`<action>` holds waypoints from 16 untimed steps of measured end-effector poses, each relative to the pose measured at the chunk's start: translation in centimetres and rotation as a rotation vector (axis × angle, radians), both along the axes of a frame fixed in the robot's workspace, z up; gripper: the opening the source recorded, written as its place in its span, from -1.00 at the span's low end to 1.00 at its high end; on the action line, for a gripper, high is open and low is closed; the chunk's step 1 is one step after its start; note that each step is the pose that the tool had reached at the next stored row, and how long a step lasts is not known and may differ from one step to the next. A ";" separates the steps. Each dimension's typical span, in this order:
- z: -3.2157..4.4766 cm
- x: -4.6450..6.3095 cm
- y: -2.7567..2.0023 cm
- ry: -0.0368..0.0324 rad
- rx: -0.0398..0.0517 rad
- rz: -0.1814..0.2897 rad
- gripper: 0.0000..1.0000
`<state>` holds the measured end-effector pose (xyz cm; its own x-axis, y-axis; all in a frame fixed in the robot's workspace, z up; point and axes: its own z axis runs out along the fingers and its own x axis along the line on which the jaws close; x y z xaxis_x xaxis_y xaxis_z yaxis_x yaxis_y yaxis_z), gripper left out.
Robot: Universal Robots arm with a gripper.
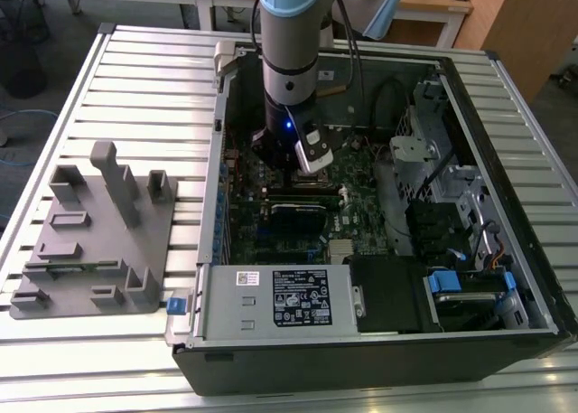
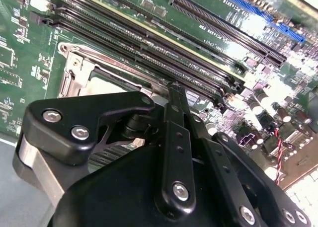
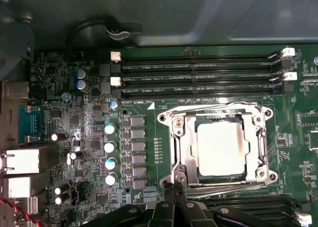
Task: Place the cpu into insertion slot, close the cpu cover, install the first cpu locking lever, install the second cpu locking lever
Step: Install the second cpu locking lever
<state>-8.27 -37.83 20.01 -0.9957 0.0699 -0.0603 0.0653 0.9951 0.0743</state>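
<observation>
The pale silver square cpu [image 3: 221, 148] sits under the silvery frame cpu cover [image 3: 181, 152]; narrow jaws should press the lever squarely

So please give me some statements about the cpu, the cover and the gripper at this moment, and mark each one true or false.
1. The cpu lies in the insertion slot. True.
2. The cpu cover stands upright, away from the socket. False: it lies flat around the chip.
3. The gripper holds the cpu. False: the chip sits in the socket, and the gripper tip is at the socket's edge.
4. In the exterior view the arm reaches into an open computer case. True.
5. A grey fixture stands outside the case, at the exterior view's left. True.
6. All memory slots are filled. False: those beside the socket look empty.
</observation>
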 end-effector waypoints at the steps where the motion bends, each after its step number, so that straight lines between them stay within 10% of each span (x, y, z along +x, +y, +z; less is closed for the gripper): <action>1: -0.03 0.0 0.00 0.0000 0.0026 0.000 -0.79; 16: -0.40 -0.3 0.01 -0.0001 0.0390 0.000 -0.79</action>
<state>-8.60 -37.82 19.62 -0.9957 0.0723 -0.0576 0.0655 0.9914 0.1130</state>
